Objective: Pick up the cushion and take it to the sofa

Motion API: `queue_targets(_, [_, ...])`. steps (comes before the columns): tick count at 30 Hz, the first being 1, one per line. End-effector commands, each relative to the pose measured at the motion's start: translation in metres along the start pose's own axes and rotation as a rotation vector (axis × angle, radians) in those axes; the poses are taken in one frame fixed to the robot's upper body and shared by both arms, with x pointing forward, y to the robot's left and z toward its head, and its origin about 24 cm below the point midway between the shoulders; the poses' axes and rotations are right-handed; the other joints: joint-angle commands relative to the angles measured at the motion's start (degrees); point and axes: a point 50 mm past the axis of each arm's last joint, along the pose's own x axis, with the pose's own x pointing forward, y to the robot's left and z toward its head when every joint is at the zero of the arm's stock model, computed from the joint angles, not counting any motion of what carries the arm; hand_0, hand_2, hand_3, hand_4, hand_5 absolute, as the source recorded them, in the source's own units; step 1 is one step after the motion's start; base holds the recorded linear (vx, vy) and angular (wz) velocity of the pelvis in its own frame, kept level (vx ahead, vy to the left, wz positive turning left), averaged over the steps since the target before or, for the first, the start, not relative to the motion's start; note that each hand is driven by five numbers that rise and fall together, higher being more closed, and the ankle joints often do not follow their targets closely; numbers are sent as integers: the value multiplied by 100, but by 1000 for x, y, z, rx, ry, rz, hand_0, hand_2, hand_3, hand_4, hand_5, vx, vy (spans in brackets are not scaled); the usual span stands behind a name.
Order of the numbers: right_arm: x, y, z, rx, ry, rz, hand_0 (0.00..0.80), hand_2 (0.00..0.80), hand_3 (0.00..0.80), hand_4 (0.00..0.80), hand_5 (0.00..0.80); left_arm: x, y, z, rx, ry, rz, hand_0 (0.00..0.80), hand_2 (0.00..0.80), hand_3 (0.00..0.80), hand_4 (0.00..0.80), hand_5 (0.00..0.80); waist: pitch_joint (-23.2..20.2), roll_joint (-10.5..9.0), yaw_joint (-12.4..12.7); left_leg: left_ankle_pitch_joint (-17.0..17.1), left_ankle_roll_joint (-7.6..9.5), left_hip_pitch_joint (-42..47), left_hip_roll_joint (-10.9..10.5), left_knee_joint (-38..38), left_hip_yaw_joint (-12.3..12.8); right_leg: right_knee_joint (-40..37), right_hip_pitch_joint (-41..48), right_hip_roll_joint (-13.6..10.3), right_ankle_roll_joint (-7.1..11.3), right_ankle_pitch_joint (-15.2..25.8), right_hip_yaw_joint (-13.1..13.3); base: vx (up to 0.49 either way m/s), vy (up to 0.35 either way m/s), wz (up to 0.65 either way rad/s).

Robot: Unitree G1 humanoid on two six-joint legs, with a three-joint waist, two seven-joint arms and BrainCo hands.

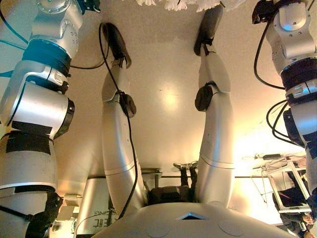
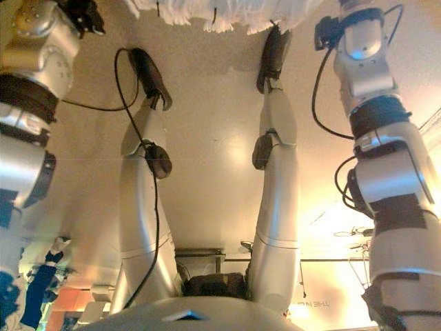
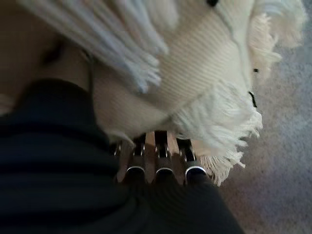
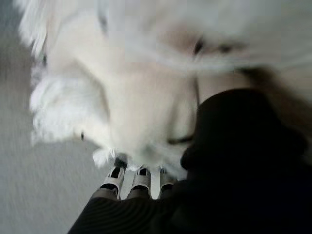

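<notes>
Cushion: I see the cream fringed cushion [image 3: 204,63] between my two hands, above the floor [image 3: 287,146].
Left hand [image 3: 156,168]: fingers at the cushion's edge, tips hidden under cushion, cannot tell if spread or closing.
Right hand [image 4: 139,180]: fingers at the cushion's edge, spread, tips hidden behind it, cannot tell if closing.

You've got the cushion [image 3: 204,63] top of frame: cream ribbed knit, white tassel fringe, off the grey floor [image 3: 287,161].

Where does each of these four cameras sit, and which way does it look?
Left eye view: on the head, looking down at the floor; arms at the sides, cushion fringe at the top edge.
Right eye view: beside it, the same scene.
Left wrist view: on the left wrist, along the left hand at the cushion.
Right wrist view: likewise, right hand.
Both wrist views show the cushion.
</notes>
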Motion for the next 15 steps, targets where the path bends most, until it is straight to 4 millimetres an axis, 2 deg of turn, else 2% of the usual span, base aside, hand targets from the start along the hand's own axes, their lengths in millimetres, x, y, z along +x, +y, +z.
queue_targets(1, [5, 81, 46, 93, -189, 340, 800, 800, 800, 800, 800, 8, -84, 15, -108, -118, -341, 800, 800, 800, 800, 800, -33, 243, -33, -82, -54, -108, 103, 14, -313, -194, 119, -32, 490, -131, 355, 3, 19, 3])
queue_targets(7, [2, 82, 44, 120, -188, 325, 800, 800, 800, 800, 800, 4, -92, 10, -152, -108, -386, 800, 800, 800, 800, 800, -33, 235, -24, -43, -95, -176, 105, 40, -370, -181, 72, -38, 501, -101, 386, 0, 0, 0])
queue_targets(10, [-1, 77, 36, 129, -164, 290, 800, 800, 800, 800, 800, 1, -98, 1, -24, -89, -378, 800, 800, 800, 800, 800, -33, 232, 4, 12, -119, -148, 66, -14, -465, -241, 122, -33, 520, -71, 425, -9, 23, 1])
queue_targets(15, [-13, 74, 5, 141, -88, 258, 800, 800, 800, 800, 800, -11, -97, -30, -277, -28, -364, 800, 800, 800, 800, 800, -33, 201, 90, 80, -133, 365, 33, -214, -566, -393, 679, -55, 538, -107, 412, -1, 23, 3])
